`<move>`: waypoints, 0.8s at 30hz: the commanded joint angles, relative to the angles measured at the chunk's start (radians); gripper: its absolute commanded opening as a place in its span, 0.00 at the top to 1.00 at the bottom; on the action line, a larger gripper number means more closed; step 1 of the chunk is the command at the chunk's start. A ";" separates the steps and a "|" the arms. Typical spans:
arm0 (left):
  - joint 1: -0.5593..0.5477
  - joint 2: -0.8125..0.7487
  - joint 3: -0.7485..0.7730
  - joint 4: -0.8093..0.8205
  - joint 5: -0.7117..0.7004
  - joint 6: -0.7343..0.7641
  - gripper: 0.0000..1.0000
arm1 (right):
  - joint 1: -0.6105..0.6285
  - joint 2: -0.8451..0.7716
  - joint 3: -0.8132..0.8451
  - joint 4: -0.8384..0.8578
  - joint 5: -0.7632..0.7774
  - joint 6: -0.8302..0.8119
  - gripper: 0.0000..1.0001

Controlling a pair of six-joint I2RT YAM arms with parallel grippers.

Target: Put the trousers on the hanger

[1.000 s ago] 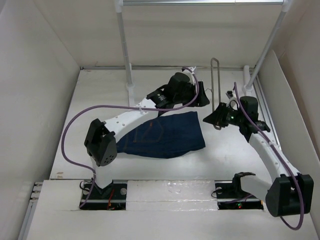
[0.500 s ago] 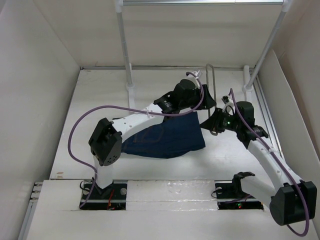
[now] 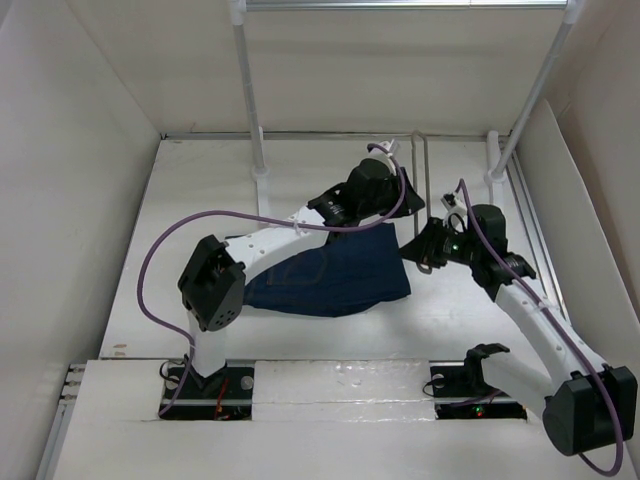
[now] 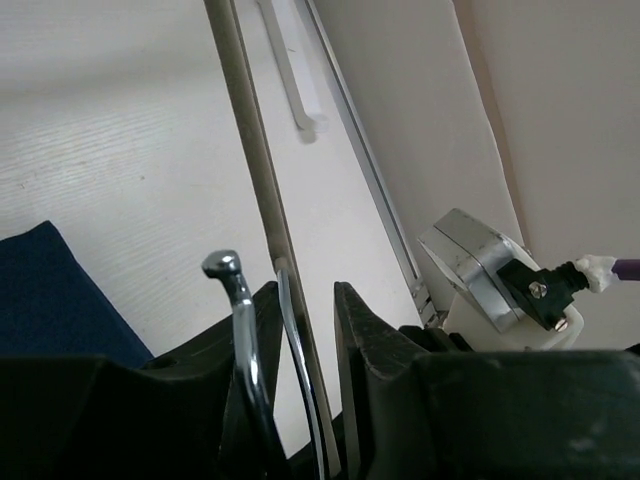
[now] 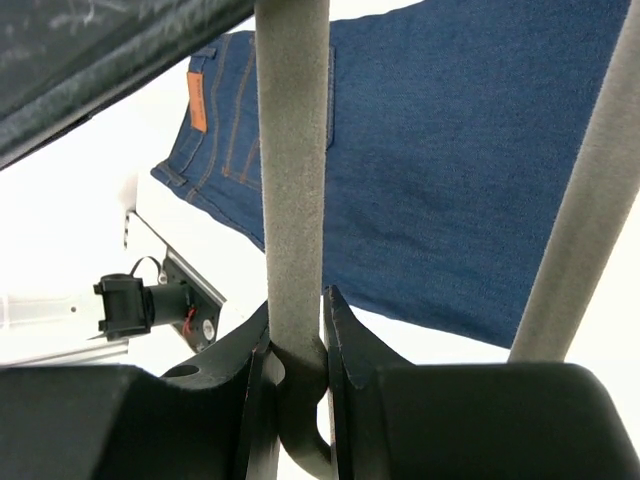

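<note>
The dark navy jeans [image 3: 340,270] lie flat on the table, and the orange-tan waistband patch [image 5: 197,100] shows in the right wrist view. The pale grey hanger [image 3: 427,170] stands tilted just right of the jeans. My right gripper [image 3: 428,250] is shut on the hanger's padded bar [image 5: 293,150] near its lower bend. My left gripper [image 3: 412,205] is at the hanger's upper part. Its jaws stand narrowly apart around the thin metal stem [image 4: 290,330], with the chrome hook tip [image 4: 225,268] beside the left finger. Jeans cloth [image 4: 50,290] shows at the lower left of that view.
Two thick white rack poles [image 3: 248,90] [image 3: 535,90] rise at the back, under a horizontal rail [image 3: 400,4]. White walls enclose the table on the left, back and right. A metal track [image 3: 528,215] runs along the right edge. The right arm's wrist [image 4: 480,265] is close beside my left gripper.
My right gripper carried the hanger leftward toward the jeans. My left gripper swung right and now straddles the hanger's stem. The jeans have not moved.
</note>
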 commanded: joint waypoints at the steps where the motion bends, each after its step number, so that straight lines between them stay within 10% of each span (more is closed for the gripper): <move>1: -0.009 0.012 0.040 0.035 -0.026 -0.003 0.77 | 0.033 -0.037 -0.001 0.045 -0.002 0.004 0.96; 4: -0.009 0.022 0.038 0.026 -0.035 -0.011 1.00 | 0.033 -0.063 -0.005 0.007 0.003 -0.009 0.95; 10: -0.009 0.009 -0.060 0.064 -0.033 -0.067 1.00 | 0.024 -0.134 -0.021 -0.121 0.043 -0.070 0.79; 18: -0.028 -0.010 -0.210 0.161 -0.023 -0.156 1.00 | -0.050 -0.215 0.060 -0.387 0.129 -0.214 0.32; 21: -0.038 -0.028 -0.285 0.214 -0.023 -0.193 1.00 | -0.095 -0.229 0.101 -0.484 0.175 -0.308 0.34; 24: -0.048 -0.048 -0.371 0.297 -0.032 -0.262 1.00 | -0.125 -0.235 0.092 -0.471 0.181 -0.352 0.79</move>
